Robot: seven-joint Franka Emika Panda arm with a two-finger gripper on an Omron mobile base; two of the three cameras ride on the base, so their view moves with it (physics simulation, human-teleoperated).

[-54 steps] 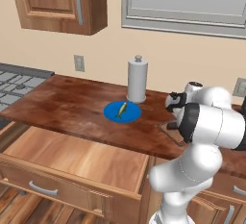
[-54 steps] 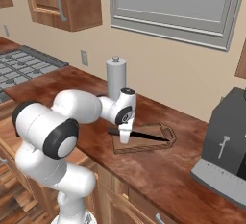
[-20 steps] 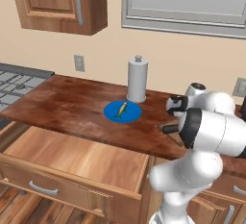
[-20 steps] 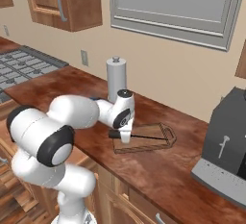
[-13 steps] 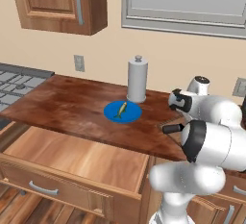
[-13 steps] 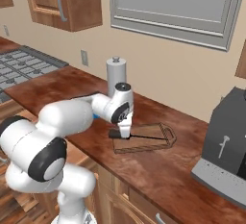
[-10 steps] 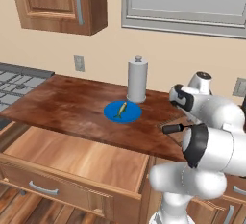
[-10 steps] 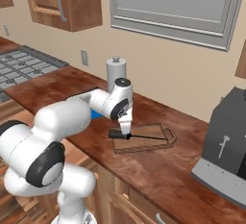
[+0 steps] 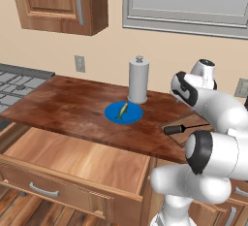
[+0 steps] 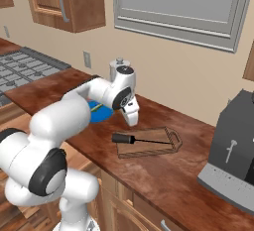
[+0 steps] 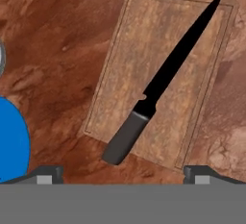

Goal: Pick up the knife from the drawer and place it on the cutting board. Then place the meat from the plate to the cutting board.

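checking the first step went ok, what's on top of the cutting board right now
The knife lies diagonally on the cutting board, blade toward the handle slot, the butt of its black handle overhanging the near edge. Nothing else is on the board; only the strip under the knife is hidden.

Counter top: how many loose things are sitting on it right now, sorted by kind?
Knife: 1
Cutting board: 1
Blue plate: 1
Meat: 1
Paper-towel roll: 1
Coffee machine: 1
Total: 6
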